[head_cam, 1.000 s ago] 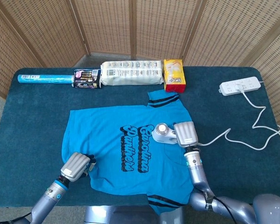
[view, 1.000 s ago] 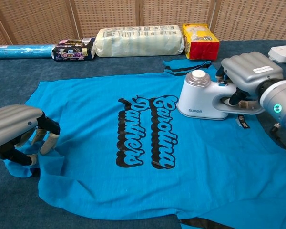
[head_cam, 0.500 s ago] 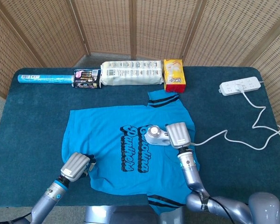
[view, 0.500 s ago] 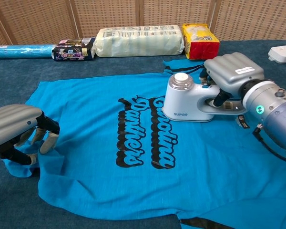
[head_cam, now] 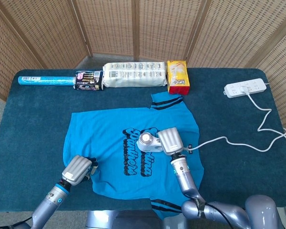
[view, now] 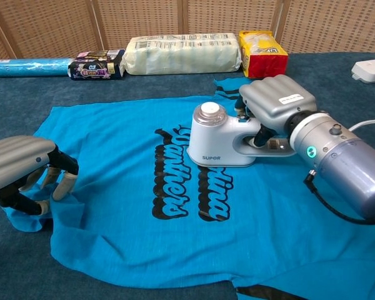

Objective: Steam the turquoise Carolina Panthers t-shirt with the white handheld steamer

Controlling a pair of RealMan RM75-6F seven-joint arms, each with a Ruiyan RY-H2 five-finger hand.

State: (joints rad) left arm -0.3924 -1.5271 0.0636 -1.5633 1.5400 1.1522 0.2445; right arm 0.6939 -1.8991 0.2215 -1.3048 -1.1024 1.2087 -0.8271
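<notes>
T-shirt point(head_cam: 128, 148) lies flat, print up, mid-surface point(head_cam: 33, 119). Head view: right hand point(head_cam: 168, 141) is wrapped around the handle of the white handheld steamer point(head_cam: 148, 140), soleplate down on the fabric; over the last second it has slid from the shirt's right edge leftward and now sits on the "Carolina" lettering point(head_cam: 145, 155). Cord point(head_cam: 238, 140) trails right across the surface to the power strip point(head_cam: 245, 88). Left hand point(head_cam: 77, 170) hasn't moved, at the lower-left hem. Back row: blue roll point(head_cam: 45, 81), dark packet point(head_cam: 89, 80), white pack point(head_cam: 133, 75), yellow pack point(head_cam: 178, 76). Chest view: steamer point(view: 222, 142) flat on the shirt point(view: 112, 156), covering the top of the lettering point(view: 212, 194); right hand point(view: 276, 103) has fingers curled under the handle, firm hold. Left hand point(view: 22, 172) fingertips press down on a bunched bit of fabric, pinning it; can't tell if it's actually pinching. Read: mid-pass, stroke running right-to-left across the chest, right side likely done, left half and lower body still to cover. Pinned hem keeps the fabric from dragging along.
</notes>
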